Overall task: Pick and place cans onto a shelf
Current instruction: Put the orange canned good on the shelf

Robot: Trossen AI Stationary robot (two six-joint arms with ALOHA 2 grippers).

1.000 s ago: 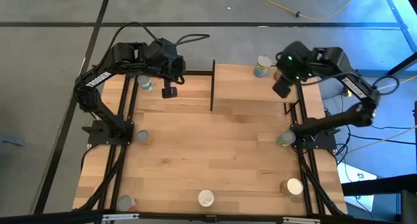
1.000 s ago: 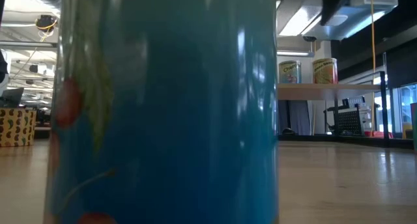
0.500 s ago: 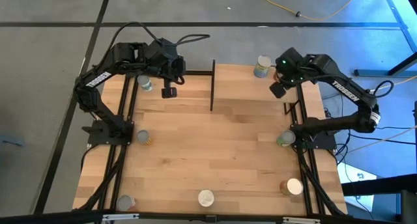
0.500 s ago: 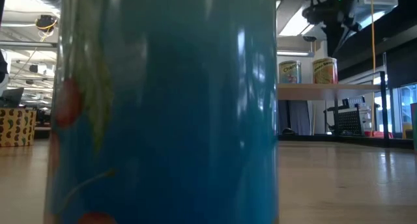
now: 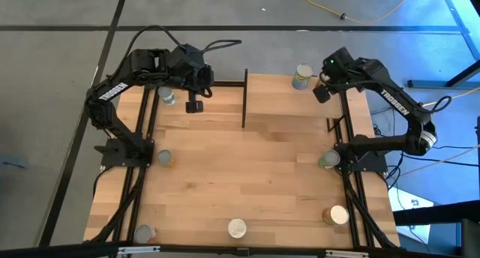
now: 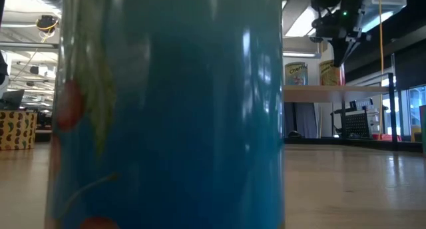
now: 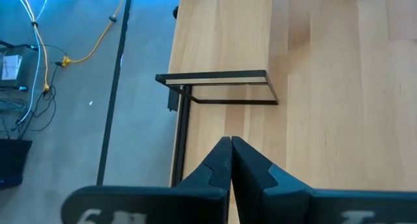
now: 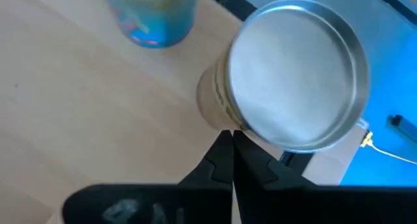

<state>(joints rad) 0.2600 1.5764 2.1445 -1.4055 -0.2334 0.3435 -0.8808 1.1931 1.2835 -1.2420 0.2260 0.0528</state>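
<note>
my right gripper (image 5: 320, 94), fingers pressed together and empty, hangs just beside the yellow can (image 5: 302, 76) on the shelf (image 5: 277, 100). my left gripper (image 5: 194, 106), also pressed together, hovers over the table, past the shelf's far end from that can.

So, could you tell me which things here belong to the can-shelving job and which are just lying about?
Job in hand:
- cans, including the silver-lidded can by the shut right gripper
- shelf
- left gripper, shut, waiting over the table's far side

Lying about:
- yellow cable on the floor
</note>
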